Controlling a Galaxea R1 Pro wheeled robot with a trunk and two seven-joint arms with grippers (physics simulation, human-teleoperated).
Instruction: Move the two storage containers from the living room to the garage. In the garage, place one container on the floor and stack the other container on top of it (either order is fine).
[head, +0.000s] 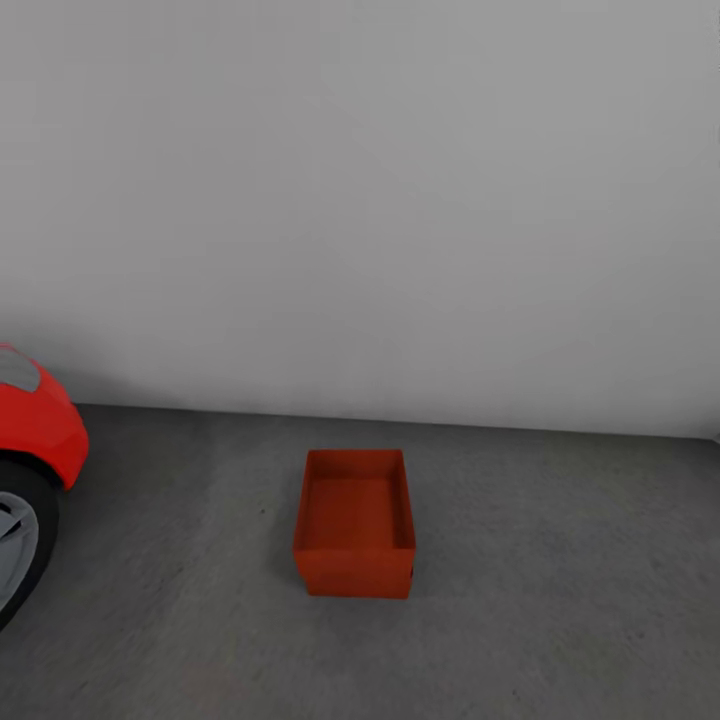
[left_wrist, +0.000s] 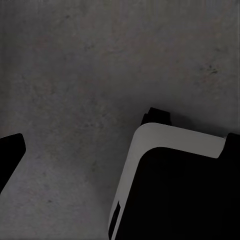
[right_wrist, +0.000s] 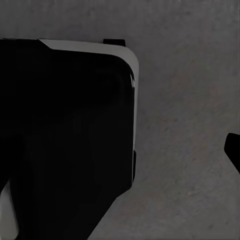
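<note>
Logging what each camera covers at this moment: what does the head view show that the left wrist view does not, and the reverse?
Head view alone: one red-orange storage container, lidless and empty, standing on the floor near the white wall, plus the red car's front corner and wheel at the left edge. Left wrist view alone: a close black-and-white part of the robot's own body and a dark tip at the frame's edge. Shared: the mottled grey concrete floor.

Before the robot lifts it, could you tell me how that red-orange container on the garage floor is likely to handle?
The storage container looks empty and thin-walled, so probably light. Its straight walls suggest stiffness. Sitting flat on the concrete floor, it should slide, not roll.
</note>
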